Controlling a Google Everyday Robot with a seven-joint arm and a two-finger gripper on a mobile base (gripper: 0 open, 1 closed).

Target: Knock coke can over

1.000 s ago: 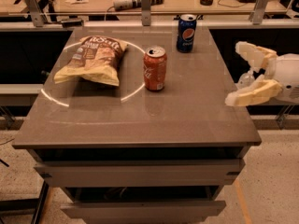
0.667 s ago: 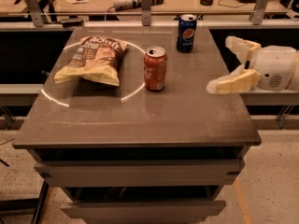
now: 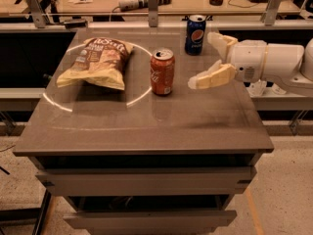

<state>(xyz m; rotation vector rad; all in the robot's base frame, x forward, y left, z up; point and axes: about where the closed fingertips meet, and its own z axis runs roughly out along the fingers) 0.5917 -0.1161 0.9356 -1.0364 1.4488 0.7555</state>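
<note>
- One coke can (image 3: 162, 72) stands upright on the counter (image 3: 146, 126).
- End effector (image 3: 201, 60), spread wide and empty, hovers just beside it.
- Probably best struck high, near the rim.

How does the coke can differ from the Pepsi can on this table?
The coke can is red-orange; the Pepsi can is blue. The coke can stands near the chip bag; the Pepsi can stands farther back, by the far edge. The open pincer hovers to the right of both. Both cans are upright and similar in size.
</note>
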